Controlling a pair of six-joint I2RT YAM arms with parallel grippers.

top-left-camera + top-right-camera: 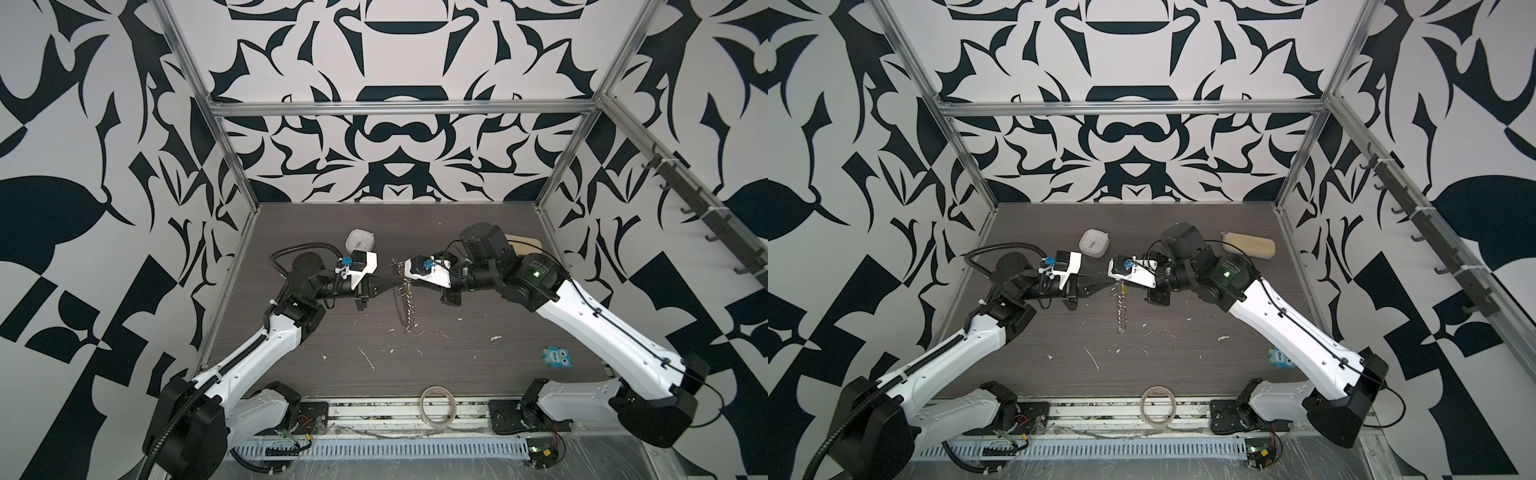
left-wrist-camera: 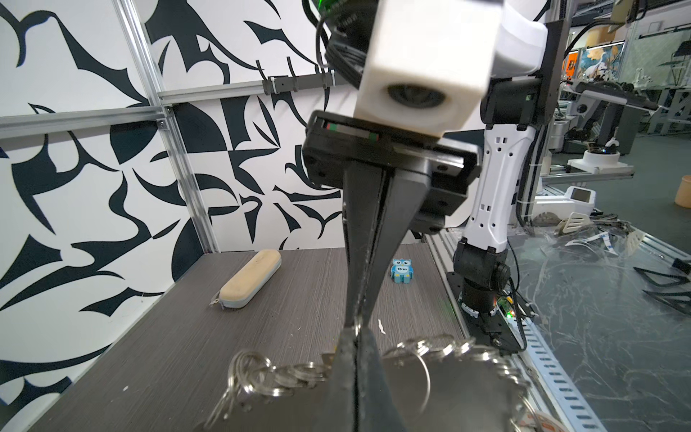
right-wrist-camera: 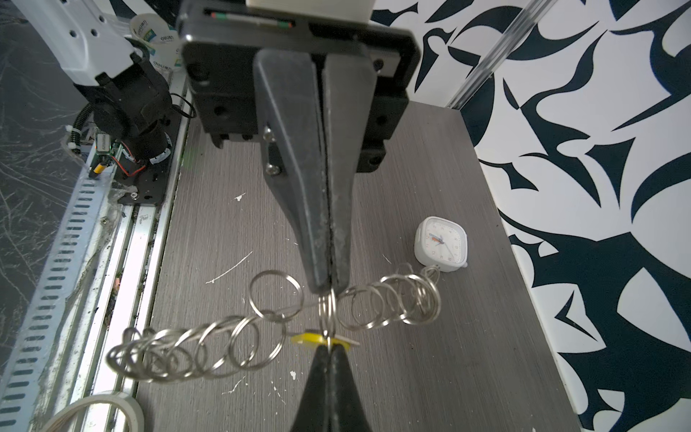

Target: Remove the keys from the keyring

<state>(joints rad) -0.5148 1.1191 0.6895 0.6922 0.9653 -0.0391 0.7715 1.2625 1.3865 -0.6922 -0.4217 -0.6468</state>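
- Nose to nose above the middle of the counter [image 1: 457, 374]! The left gripper [image 3: 328, 285] has its fingers pressed together on one ring of the keyring [image 1: 409, 311]. The right gripper [image 3: 329, 353] has its fingers pinched on the keys [image 3: 303, 339], the yellow tag, or on the tiny ring right at it. The tips hide the exact contact.
- The keyring hangs in the air between them, its loose links sagging toward 6 o'clock in both top views. Whether the low end touches the counter, I can't tell.
- Biggest risk: the tag looks thin and slick, and the hold is right at the very tips. A straight pull apart could pop it loose before it has worked its way round the ring's coil.
- Second risk: if the left pinch gives, the whole keyring swings or drops, tag and all, into a tangle.
- Third: the two sets of fingertips sit almost touching, so a twist could knock them together or snag a neighbouring ring.
- Around the pinch: a white clock [image 1: 360, 241] at 10 o'clock, a beige pouch [image 1: 1248, 245] at 2, a blue owl figure [image 1: 557, 358] at 4 and a tape roll [image 1: 437, 405] near 6. White scraps [image 1: 366, 358] are scattered toward 7.
- All of these sit well apart from the pinch. The only thing crowding the work is the keyring's own dangling rings.
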